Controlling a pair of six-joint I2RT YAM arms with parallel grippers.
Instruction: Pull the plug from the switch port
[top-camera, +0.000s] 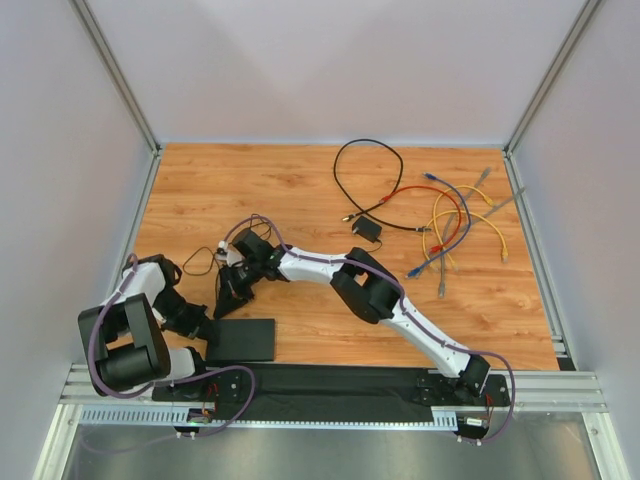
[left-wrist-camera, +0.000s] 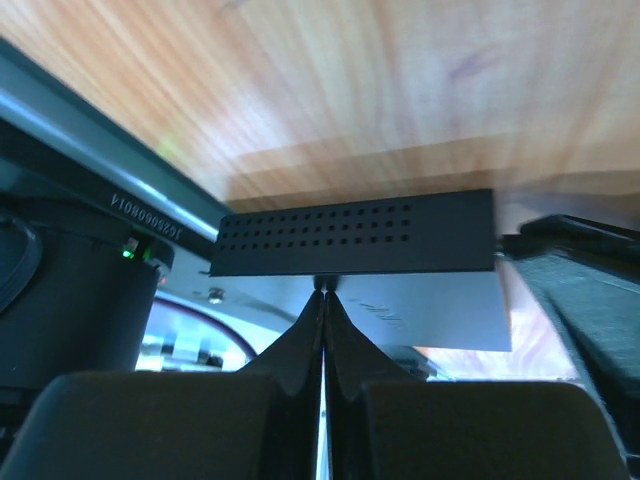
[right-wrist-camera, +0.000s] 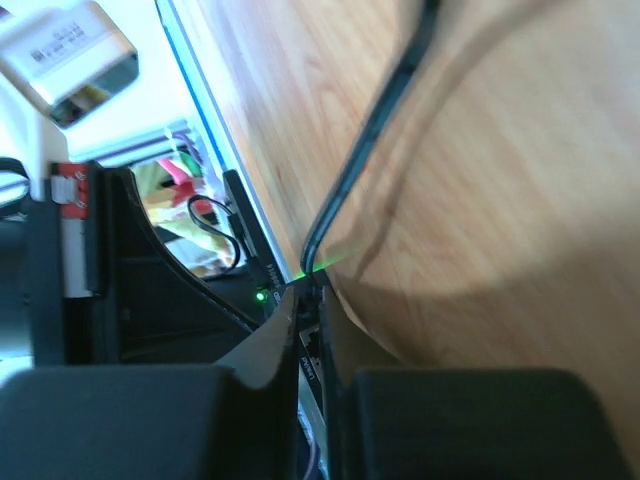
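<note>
The switch port (top-camera: 242, 340) lies flat at the near left of the wooden table (top-camera: 300, 190), just beyond the black base strip (top-camera: 340, 380). The left gripper (left-wrist-camera: 322, 288) sits at its left end. In the left wrist view its fingers are pressed together with only a hairline slit between them, and their tips meet the lower edge of the box's vented side. The right gripper (right-wrist-camera: 308, 288) reaches across from the right and points down just beyond the switch's far edge. Its fingers are pinched on a thin black cable (right-wrist-camera: 365, 150) that rises away over the wood. The plug at the cable's end is hidden by the fingers, and a green light (right-wrist-camera: 262, 295) glows just to their left. Well apart, at the far right, lie a tangle of coloured patch cables (top-camera: 450, 225) and a small black adapter (top-camera: 368, 230) with a looped cord (top-camera: 365, 165).
</note>
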